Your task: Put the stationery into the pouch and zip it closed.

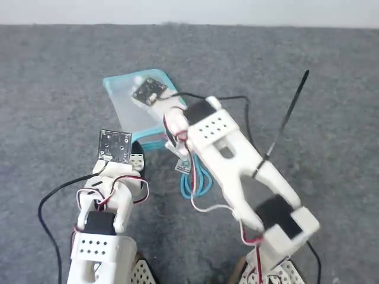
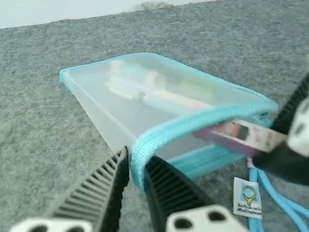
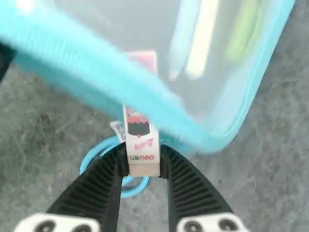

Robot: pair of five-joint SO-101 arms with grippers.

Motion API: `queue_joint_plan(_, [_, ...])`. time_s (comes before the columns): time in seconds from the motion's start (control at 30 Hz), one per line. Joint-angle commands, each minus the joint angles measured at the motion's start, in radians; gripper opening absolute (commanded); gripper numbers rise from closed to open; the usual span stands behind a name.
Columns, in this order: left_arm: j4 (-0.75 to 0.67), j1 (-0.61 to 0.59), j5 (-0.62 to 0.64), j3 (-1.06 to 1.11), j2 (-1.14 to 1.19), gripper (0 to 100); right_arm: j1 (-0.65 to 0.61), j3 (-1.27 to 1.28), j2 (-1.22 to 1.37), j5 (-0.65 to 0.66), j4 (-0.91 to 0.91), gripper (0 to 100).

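The left pincer pinches the near rim of the translucent turquoise-edged pouch while the right pincer clamps a small white-and-pink rectangular block, long axis pointing into the mouth.

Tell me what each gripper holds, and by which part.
The left gripper pinches the pouch by the blue zip edge of its open mouth. The right gripper holds a small eraser by its outer end.

I'm watching high cam looking down over table; both wrist cams sitting close, facing pouch mouth; all three sharing pouch.
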Motion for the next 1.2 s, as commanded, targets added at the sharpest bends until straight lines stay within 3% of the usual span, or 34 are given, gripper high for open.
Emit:
queue_joint_plan(0.0, [-0.018,0.003,0.012,-0.047,0.014,1,-0.007,-0.161,0.010,-0.021,0.035,2.4])
queue_joint_plan(0.23, [-0.018,0.003,0.012,-0.047,0.014,1,-0.031,-0.203,0.008,-0.078,0.027,24.5])
queue_joint_plan(0.67, [-0.018,-0.005,0.012,-0.050,0.014,1,0.012,-0.176,-0.318,-0.078,0.163,22.7])
queue_joint_plan(0.77, [-0.018,-0.063,0.018,-0.071,0.012,1,0.041,-0.026,-0.467,-0.052,0.142,22.7])
queue_joint_plan(0.9, [-0.018,-0.126,0.081,-0.082,0.014,1,0.096,0.399,-0.719,-0.044,-0.061,22.7])
queue_joint_plan(1.1, [0.025,0.149,-0.120,-0.036,0.014,1,0.119,0.924,-0.963,-0.038,-0.387,22.6])
queue_joint_plan(1.17, [0.031,0.114,-0.124,-0.056,0.012,1,0.120,0.967,-0.961,-0.038,-0.397,22.6])
